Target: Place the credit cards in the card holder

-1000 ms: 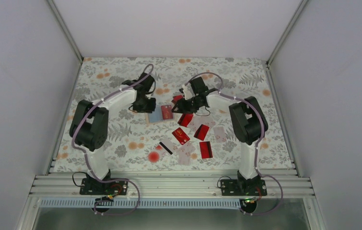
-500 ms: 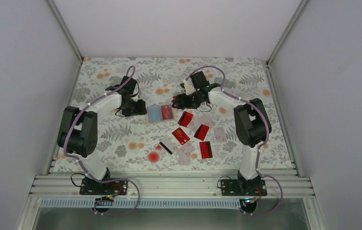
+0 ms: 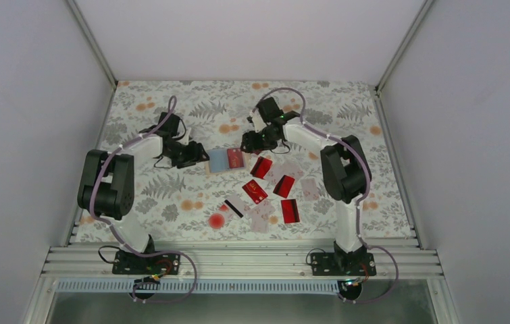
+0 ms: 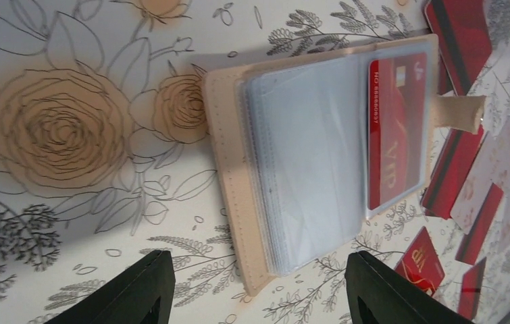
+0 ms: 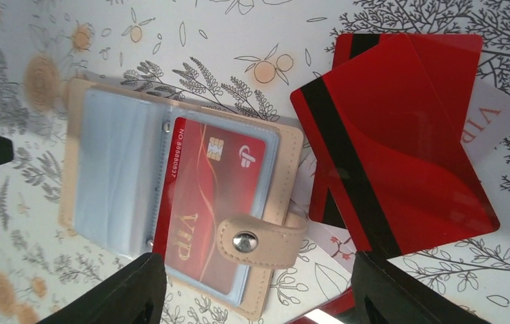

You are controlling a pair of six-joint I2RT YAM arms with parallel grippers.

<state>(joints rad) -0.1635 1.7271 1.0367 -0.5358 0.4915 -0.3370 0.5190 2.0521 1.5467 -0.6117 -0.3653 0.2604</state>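
The card holder (image 3: 219,160) lies open near the middle of the flowery table (image 3: 346,108). A red card (image 3: 236,158) sits in its right half. The left tool (image 3: 198,156) is just beside its left side. The right tool (image 3: 247,144) is just beside its far right corner. More cards (image 3: 255,192), red and pale, lie scattered toward the near edge. A round red blot (image 3: 217,221) is near them.

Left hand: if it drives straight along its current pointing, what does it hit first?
The card holder, lying open dead ahead of the left hand; its tan edge comes first. Height is unclear, so it might skim over.
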